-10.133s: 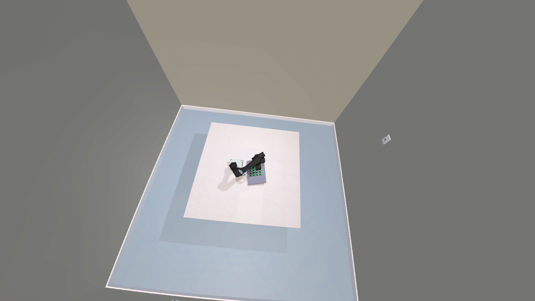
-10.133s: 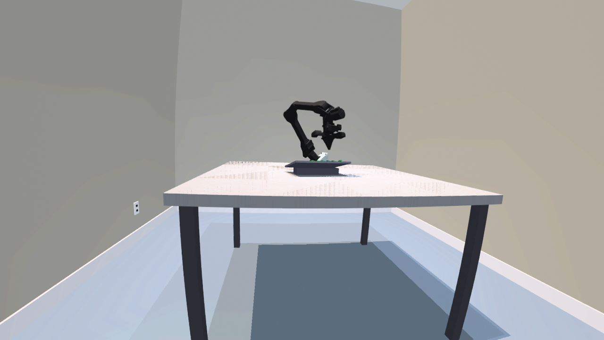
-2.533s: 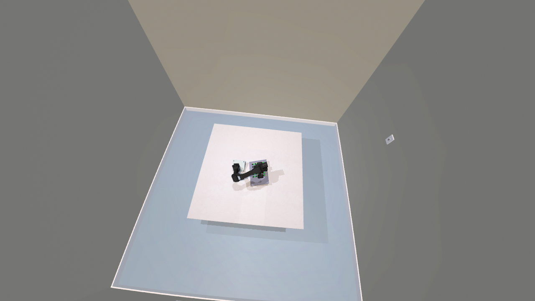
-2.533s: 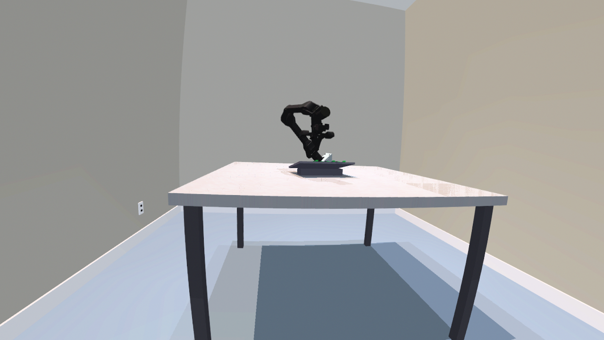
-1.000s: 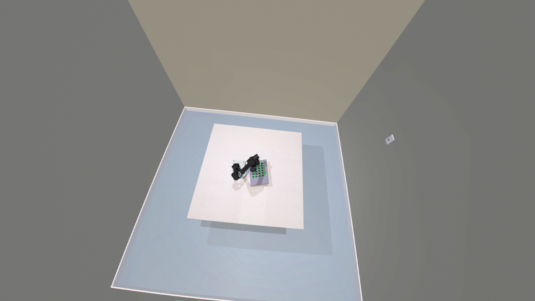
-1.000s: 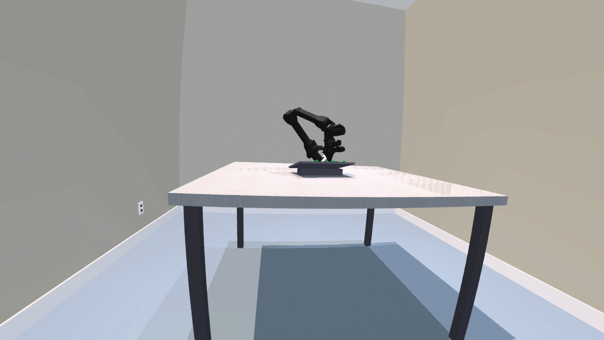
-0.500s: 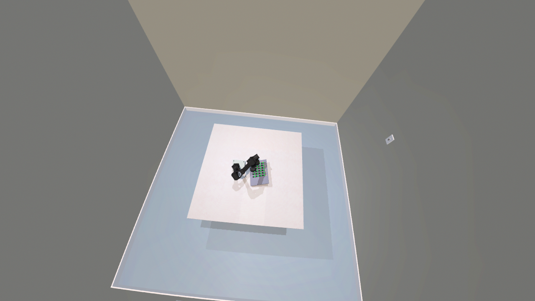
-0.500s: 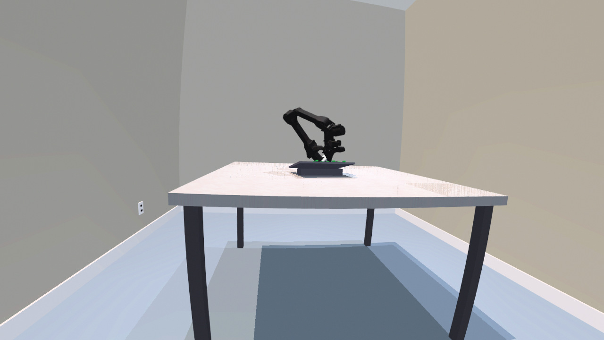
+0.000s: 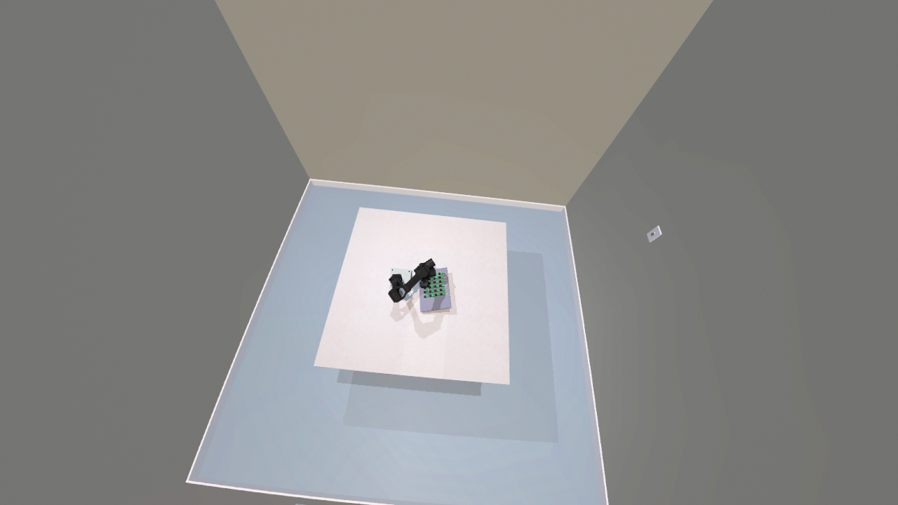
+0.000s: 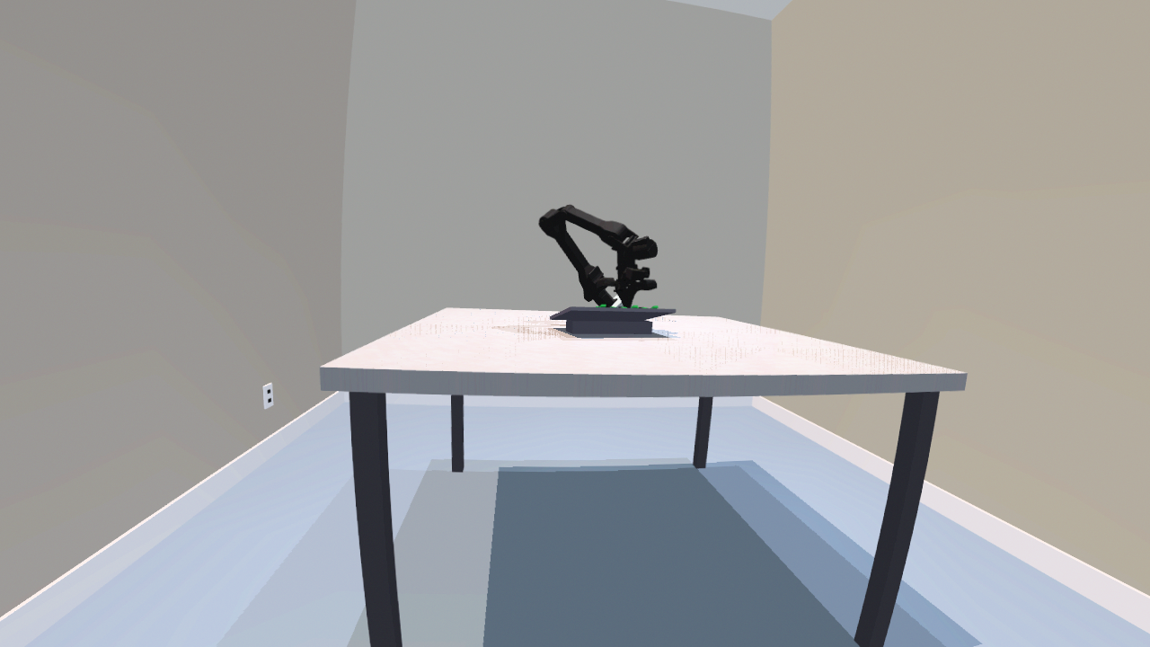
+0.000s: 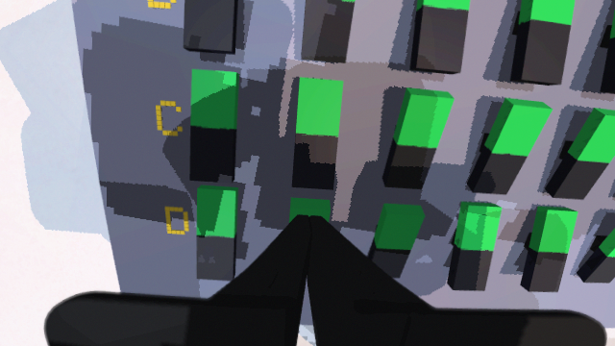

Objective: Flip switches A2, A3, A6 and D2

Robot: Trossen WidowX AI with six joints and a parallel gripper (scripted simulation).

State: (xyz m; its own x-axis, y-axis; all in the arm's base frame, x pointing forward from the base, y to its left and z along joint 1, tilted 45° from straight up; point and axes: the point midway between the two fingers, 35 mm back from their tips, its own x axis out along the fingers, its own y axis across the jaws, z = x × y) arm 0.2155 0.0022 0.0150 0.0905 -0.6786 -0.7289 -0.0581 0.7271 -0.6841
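Note:
The switch panel carries rocker switches with one green half and one dark half. My gripper is shut and empty, its tips low over the near part of the panel. In the wrist view the tips overlap switch D2; only a strip of its green far end shows, the rest is hidden. I cannot tell its tilt, or whether the tips touch it. D1 stands to the left and D3 to the right. Row A, with A2, A3 and A6, is outside the wrist view and too small elsewhere to read.
C1, C2 and C3 stand just beyond row D, with row B partly in view behind them. More D switches stand to the right of D3. The panel rests on a block on the white table.

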